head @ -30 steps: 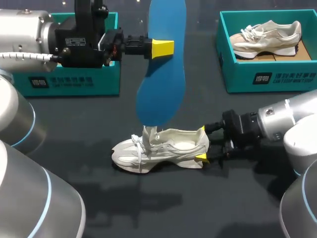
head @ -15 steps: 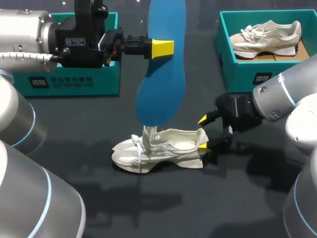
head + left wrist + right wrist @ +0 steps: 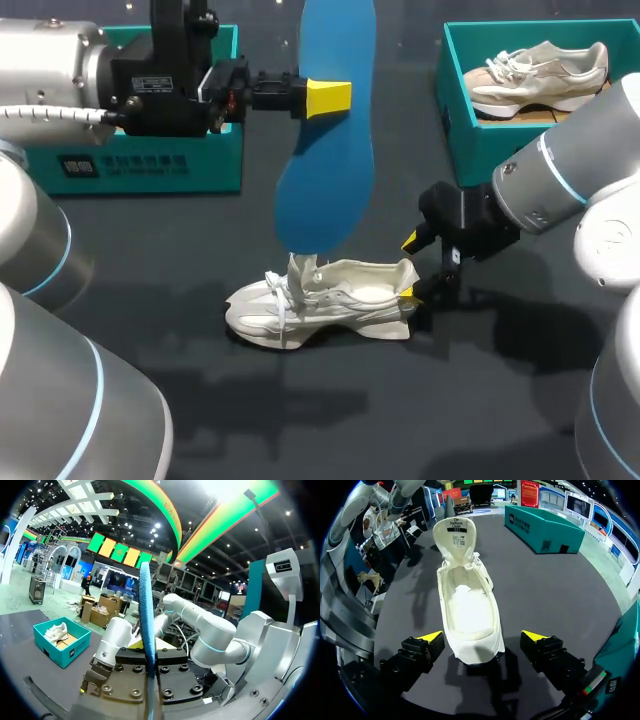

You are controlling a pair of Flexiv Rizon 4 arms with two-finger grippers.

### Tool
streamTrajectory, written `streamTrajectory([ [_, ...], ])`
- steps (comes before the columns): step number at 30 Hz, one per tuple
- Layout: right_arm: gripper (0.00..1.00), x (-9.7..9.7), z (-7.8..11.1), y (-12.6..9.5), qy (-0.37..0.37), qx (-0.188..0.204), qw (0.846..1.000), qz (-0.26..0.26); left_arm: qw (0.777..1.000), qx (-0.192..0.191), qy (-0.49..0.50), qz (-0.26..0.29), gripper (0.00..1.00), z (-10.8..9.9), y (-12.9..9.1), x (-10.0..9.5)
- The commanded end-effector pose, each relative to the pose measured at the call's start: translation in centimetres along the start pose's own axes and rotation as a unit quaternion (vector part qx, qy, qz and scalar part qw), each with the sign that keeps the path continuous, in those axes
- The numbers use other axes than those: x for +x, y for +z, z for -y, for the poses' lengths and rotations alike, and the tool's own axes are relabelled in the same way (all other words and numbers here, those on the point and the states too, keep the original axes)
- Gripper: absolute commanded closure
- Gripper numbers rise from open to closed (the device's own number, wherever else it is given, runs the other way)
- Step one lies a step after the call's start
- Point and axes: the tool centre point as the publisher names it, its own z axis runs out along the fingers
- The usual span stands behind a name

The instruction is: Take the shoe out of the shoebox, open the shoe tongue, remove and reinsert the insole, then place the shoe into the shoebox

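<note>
head view overhead, right wrist shares shoe point(image 3: 335, 297)

The table point(image 3: 330, 420) was dark grey and matte, with a faint sheen, and soft shadows lay across its surface.

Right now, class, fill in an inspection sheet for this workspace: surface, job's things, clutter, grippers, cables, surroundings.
surface: dark table.
job's things: white shoe on its sole, tongue up; blue insole hanging above it; teal shoebox behind the left arm.
clutter: second shoebox holding another shoe.
grippers: left gripper shut on the insole; right gripper open, fingers astride the heel, not touching.
cables: white hose on the left arm.
surroundings: busy exhibition hall.
</note>
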Motion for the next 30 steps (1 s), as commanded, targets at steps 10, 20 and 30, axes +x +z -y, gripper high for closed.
streamTrajectory([
  [10,0.0,-0.14,-1.73,-0.68,0.045,0.208,0.977,0.012,1.0,0.0,0.0,0.0,1.0,-0.03,0.06,0.0],
  [20,0.0,-0.14,-1.73,-0.68,0.045,0.208,0.977,0.012,1.0,0.0,0.0,0.0,1.0,-0.03,0.06,0.0],
  [30,0.0,-0.14,-1.73,-0.68,0.045,0.208,0.977,0.012,1.0,0.0,0.0,0.0,1.0,-0.03,0.06,0.0],
])
